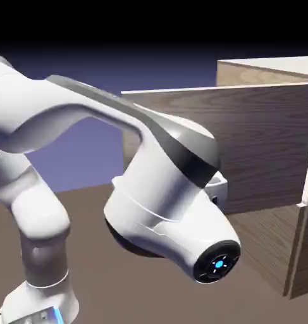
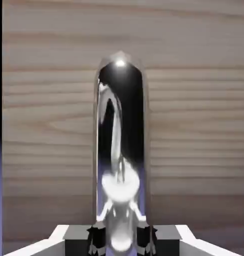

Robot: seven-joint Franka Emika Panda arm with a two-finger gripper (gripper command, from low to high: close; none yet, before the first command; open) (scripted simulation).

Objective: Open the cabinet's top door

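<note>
- The handle (image 2: 120,110) is gripped by the pincer (image 2: 120,240), near one edge of the door (image 1: 264,139).
- The door is swung well out from the cabinet (image 1: 245,73) (most of the opening seems done).
- Only a slight further outward pull may be needed, then the handle can be released.

Glossy white rounded arm (image 1: 162,183), dark grey bands, black end cap with glowing blue dot
</note>
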